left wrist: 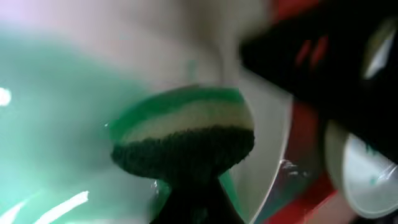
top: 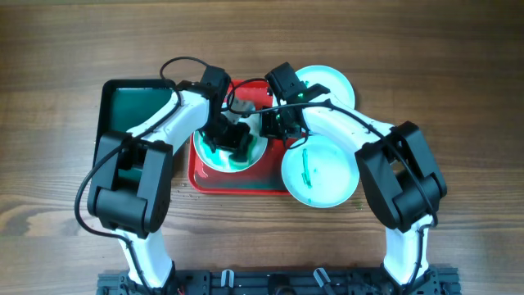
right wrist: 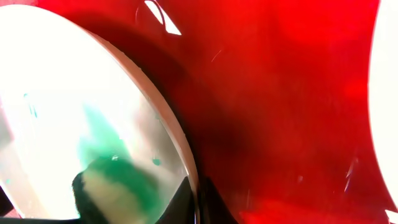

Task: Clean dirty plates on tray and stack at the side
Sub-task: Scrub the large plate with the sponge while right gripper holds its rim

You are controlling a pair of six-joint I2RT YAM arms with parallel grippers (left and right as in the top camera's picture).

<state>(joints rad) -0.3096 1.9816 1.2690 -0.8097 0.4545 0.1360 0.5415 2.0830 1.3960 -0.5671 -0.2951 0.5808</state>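
A white plate smeared with teal-green lies on the red tray. My left gripper is shut on a green, white and dark layered sponge that presses on the plate's smeared face. My right gripper is shut on the plate's right rim, one finger on each side. The sponge also shows in the right wrist view. Two pale turquoise plates overlap the tray's right side. The near one has a green streak. The far one is partly hidden by my right arm.
A dark green tray sits left of the red tray, under my left arm. Both arms cross over the red tray's back half. The wooden table shows around the trays.
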